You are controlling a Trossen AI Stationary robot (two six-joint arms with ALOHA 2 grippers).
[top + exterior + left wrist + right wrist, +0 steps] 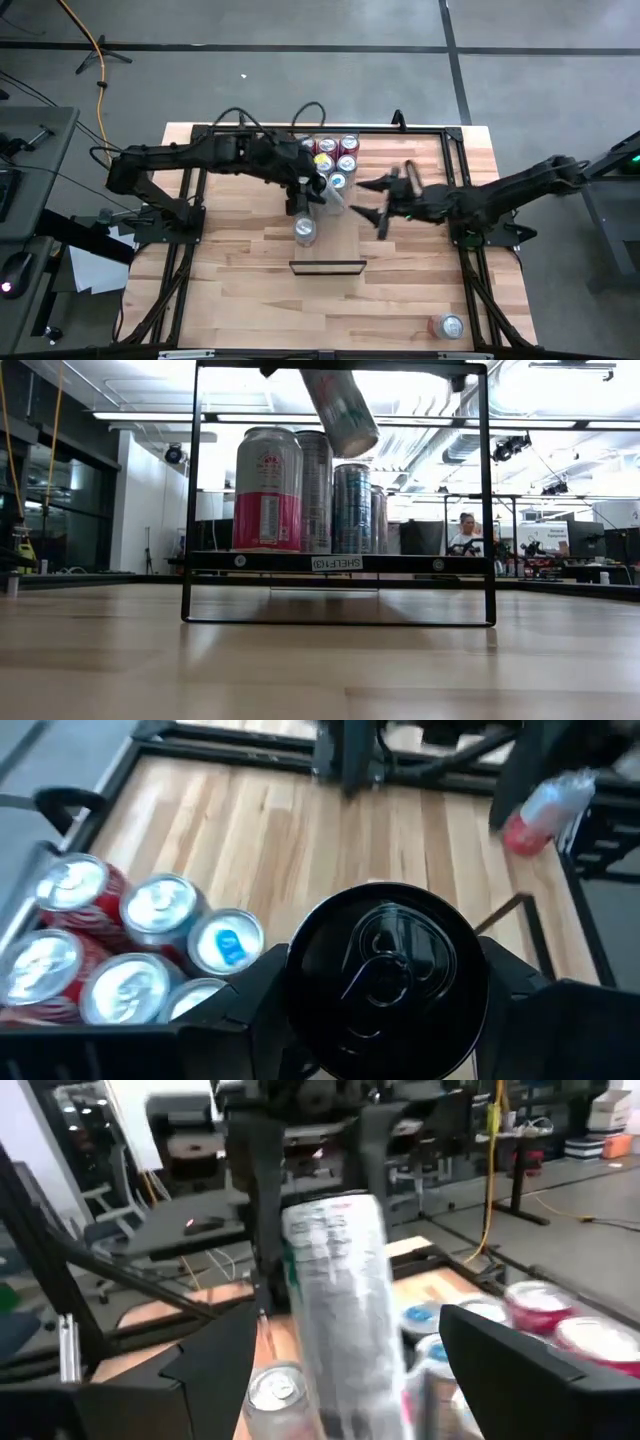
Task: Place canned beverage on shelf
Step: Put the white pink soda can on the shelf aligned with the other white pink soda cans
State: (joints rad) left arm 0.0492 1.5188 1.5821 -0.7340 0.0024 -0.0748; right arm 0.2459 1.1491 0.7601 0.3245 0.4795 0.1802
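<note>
Above the shelf (338, 235), your left gripper (304, 203) clamped the can (388, 980) — long axis tilted off vertical — while the right gripper (372, 203), jaws apart, stood just beside it — the left arm nearer.

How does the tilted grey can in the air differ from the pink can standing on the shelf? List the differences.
The grey can hangs tilted above the shelf, clamped in the left tool. The pink can stands upright on the shelf, with no tool on it. The grey can is silver-grey with small print, while the pink can has a broad pink band below a silver top. Both are beverage cans.
</note>
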